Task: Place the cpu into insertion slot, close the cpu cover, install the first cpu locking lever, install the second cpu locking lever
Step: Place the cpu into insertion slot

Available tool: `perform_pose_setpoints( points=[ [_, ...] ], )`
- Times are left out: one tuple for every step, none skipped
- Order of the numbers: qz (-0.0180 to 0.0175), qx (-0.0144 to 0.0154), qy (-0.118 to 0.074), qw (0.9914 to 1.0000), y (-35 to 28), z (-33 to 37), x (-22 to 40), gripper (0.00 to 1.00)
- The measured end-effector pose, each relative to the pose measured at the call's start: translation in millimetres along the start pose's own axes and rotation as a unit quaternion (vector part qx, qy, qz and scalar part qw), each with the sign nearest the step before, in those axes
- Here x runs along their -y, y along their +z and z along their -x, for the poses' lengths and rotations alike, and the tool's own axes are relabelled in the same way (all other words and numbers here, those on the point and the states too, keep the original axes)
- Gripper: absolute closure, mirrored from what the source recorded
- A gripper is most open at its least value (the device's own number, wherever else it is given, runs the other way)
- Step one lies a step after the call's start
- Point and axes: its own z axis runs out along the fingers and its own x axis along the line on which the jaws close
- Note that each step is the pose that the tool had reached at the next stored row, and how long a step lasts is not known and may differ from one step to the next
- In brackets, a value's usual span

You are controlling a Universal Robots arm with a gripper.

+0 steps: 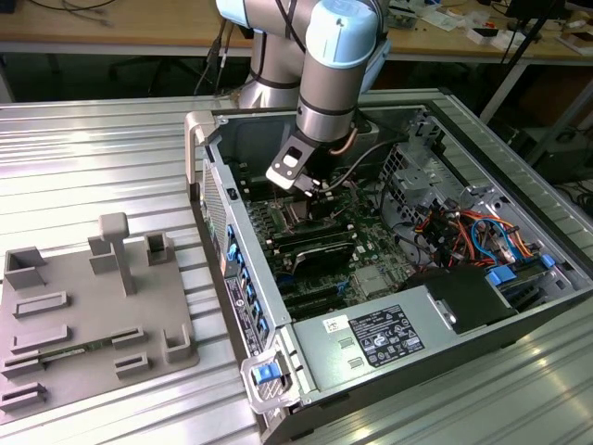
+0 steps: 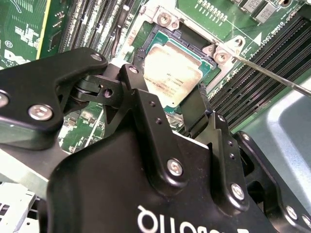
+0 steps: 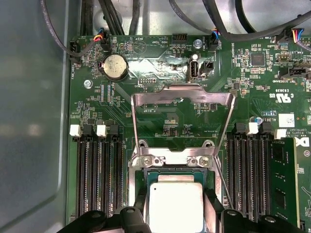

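The cpu (image 3: 176,206), a flat silver chip, lies level over the insertion slot (image 2: 187,39), the square black socket on the green motherboard. My gripper (image 3: 176,209) is shut on the cpu, with one black finger (image 2: 138,80) against each of two opposite edges. I cannot tell whether the chip is fully seated. The cpu cover (image 3: 182,92), a thin metal frame, stands swung open beyond the slot, hinged at its bracket (image 3: 172,159). A thin wire locking lever (image 2: 265,74) stands raised beside the slot. In the exterior view the gripper (image 1: 309,193) reaches down into the open computer case (image 1: 243,306).
Long black memory slots (image 3: 97,170) flank the socket on both sides. Cables (image 3: 233,29) cross the board's far edge near a coin battery (image 3: 114,66). A grey power supply box (image 1: 380,338) fills the case's near end. A grey fixture tray (image 1: 93,315) lies at the exterior view's left.
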Motion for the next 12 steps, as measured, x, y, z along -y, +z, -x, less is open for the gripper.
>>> perform_pose_setpoints(
  points=[
    [0.0000, 0.0000, 0.000, 1.00000, 0.0, 0.0, 0.0, 0.45],
    [0.0000, -0.0001, 0.000, 1.00000, 0.0, 0.0, 0.0, 0.45],
    [0.0001, 0.0000, 0.000, 1.00000, 0.0, 0.0, 0.0, 0.45],
    [0.0001, -0.0001, 0.000, 1.00000, 0.0, 0.0, 0.0, 0.45],
    [0.0000, -0.0001, 0.000, 1.00000, 0.0, 0.0, 0.0, 0.45],
    [0.0000, -0.0001, 0.000, 1.00000, 0.0, 0.0, 0.0, 0.45],
    [0.0000, -0.0001, 0.000, 1.00000, 0.0, 0.0, 0.0, 0.45],
    [0.0000, -0.0001, 0.000, 1.00000, 0.0, 0.0, 0.0, 0.45],
    [0.0001, 0.0000, 0.000, 1.00000, 0.0, 0.0, 0.0, 0.45],
    [0.0001, -0.0001, 0.000, 1.00000, 0.0, 0.0, -0.1, 0.45],
    [0.0000, -0.0001, 0.000, 1.00000, 0.0, 0.0, -0.1, 0.45],
    [0.0000, -0.0001, 0.000, 1.00000, 0.0, 0.0, -0.1, 0.45]
  ],
)
